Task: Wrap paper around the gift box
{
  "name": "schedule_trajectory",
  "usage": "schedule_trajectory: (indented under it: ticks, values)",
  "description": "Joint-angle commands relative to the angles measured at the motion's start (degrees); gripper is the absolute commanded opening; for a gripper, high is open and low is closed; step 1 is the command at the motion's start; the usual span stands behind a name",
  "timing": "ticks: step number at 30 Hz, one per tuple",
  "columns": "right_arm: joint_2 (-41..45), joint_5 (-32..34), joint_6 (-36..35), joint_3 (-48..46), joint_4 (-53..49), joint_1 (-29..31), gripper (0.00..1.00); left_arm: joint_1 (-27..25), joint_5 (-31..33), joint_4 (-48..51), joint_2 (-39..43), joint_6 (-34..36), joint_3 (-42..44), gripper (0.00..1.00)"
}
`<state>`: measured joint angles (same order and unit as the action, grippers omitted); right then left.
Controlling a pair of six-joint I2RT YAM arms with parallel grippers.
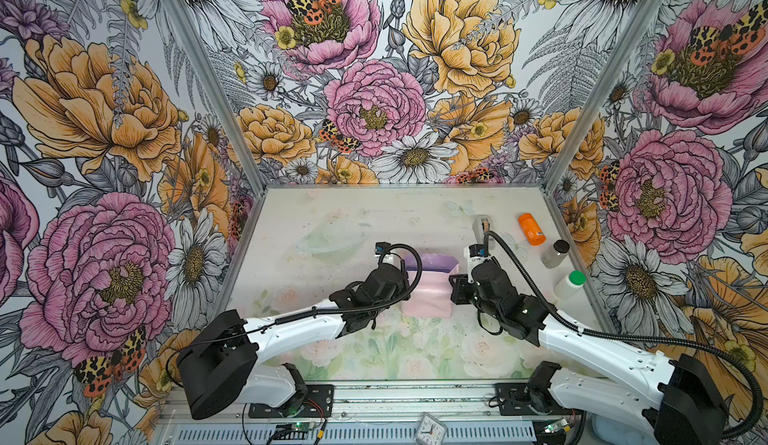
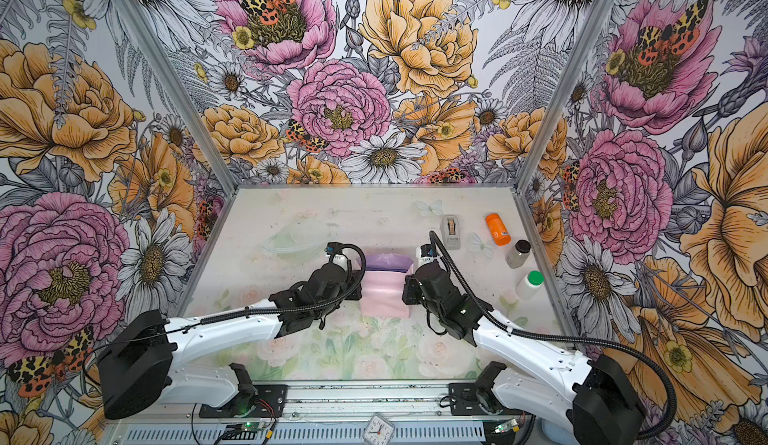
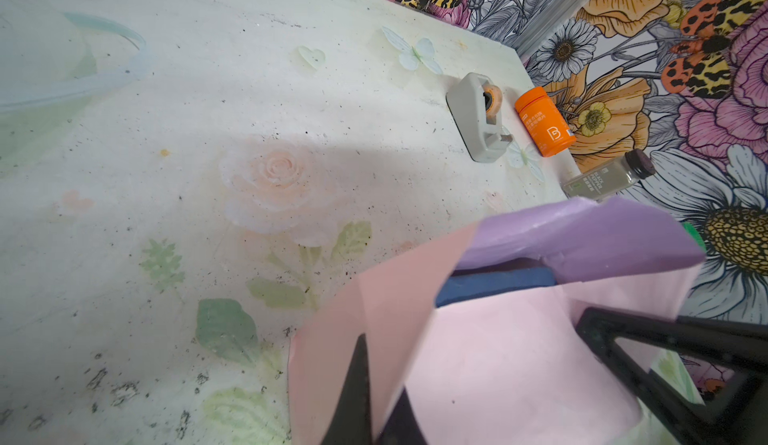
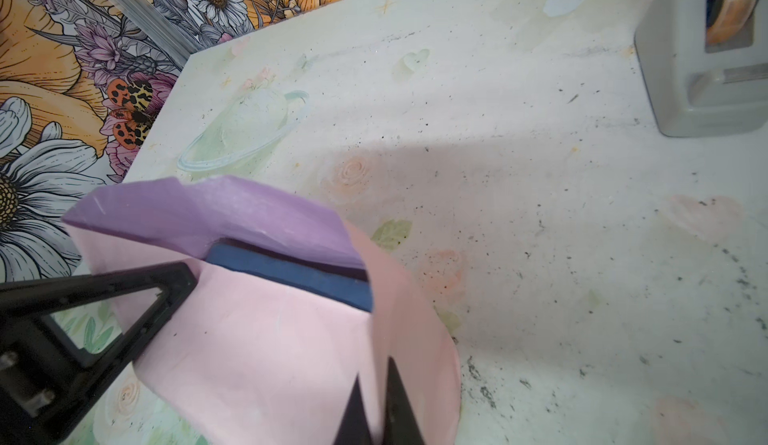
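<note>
1. gift box (image 3: 494, 285) is sitting about mid-surface on the table (image 1: 332, 214), well apart from every edge; only a navy strip of it is showing in both wrist views; the rest is lying under the paper (image 1: 424, 293)
2. paper is covering the box pale-pink face up on the near-edge side; on the far-edge side it is arching over lilac face up, with a gap above the box; the two parts are not meeting, so I'm reading the seam as open
3. left gripper (image 3: 376, 401) is sitting at the paper's left margin; fingers together, pinching the pink sheet; a sliver of paper is showing between them
4. right gripper (image 4: 374, 389) is sitting opposite at the right margin; also clamped on the pink sheet
5. why: I'm reading the twin side pinch as keeping the near part taut and level, so it is drawing over the box top without skewing; a one-sided hold would likely be dragging the box round
6. tape dispenser (image 1: 482, 225) is standing toward the far right corner, near the right arm; probably parked there for sealing the seam
7. orange bottle (image 1: 532, 229), pepper jar (image 1: 555, 254) and green-capped bottle (image 1: 569, 284) are lining the right edge, apart from the work
8. risk: the sheet is looking thin, so uneven pulling is likely tearing it or slipping it out of a pinch; the box may be shifting under the paper unseen
</note>
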<state>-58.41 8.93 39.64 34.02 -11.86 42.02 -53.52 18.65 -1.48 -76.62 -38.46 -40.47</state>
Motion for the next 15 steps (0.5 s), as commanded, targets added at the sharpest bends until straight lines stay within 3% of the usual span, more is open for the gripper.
schedule_trajectory:
  ticks: [1,4,8,14,15]
  values:
    - [2.0,1.5,0.3,1.2,0.2,0.3,0.21,-0.5,0.6,1.6,0.1,0.9,-1.0,0.03]
    - [2.0,2.1,0.6,1.1,0.9,0.3,0.18,-0.5,0.7,1.9,0.2,0.8,-0.9,0.02]
    - [1.5,2.2,0.5,1.3,1.1,0.3,0.0,-0.5,0.8,2.0,0.3,0.8,-1.0,0.02]
    - [1.6,0.9,-0.2,1.4,1.5,0.3,0.01,-0.5,0.4,2.1,0.3,0.9,-1.7,0.02]
    - [1.8,0.5,-0.4,1.4,1.5,0.3,0.09,-0.5,0.5,2.2,0.4,0.9,-1.9,0.06]
